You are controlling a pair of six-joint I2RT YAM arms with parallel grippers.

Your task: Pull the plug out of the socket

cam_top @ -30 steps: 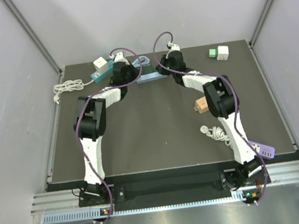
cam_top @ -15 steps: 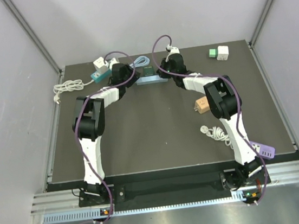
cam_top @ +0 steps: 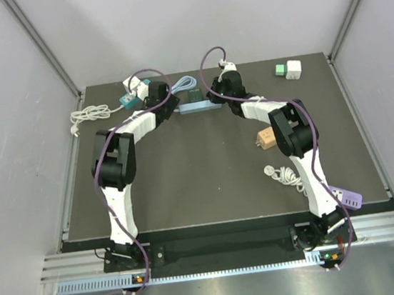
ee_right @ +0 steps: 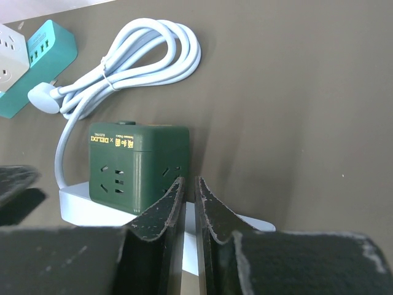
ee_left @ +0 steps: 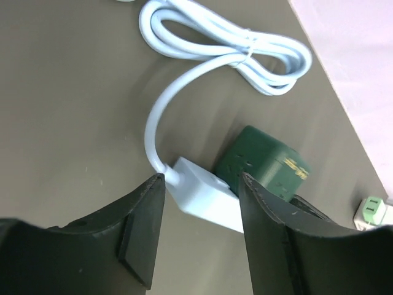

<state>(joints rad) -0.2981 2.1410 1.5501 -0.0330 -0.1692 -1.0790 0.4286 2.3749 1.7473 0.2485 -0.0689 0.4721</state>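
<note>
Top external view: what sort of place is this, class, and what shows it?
Probably a robot test cell: a dark matte table boxed in by pale wall panels and aluminium frame rails, with two white-and-black robot arms bolted at its near edge.

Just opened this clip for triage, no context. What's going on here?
Both arms are at the far side of the table, on a pale power strip with a green cube adapter plugged in. The right end effector is shut, its tips over the strip right beside the cube. The left end effector is open over the strip's cable end, gripping nothing. The cube is still seated.
</note>
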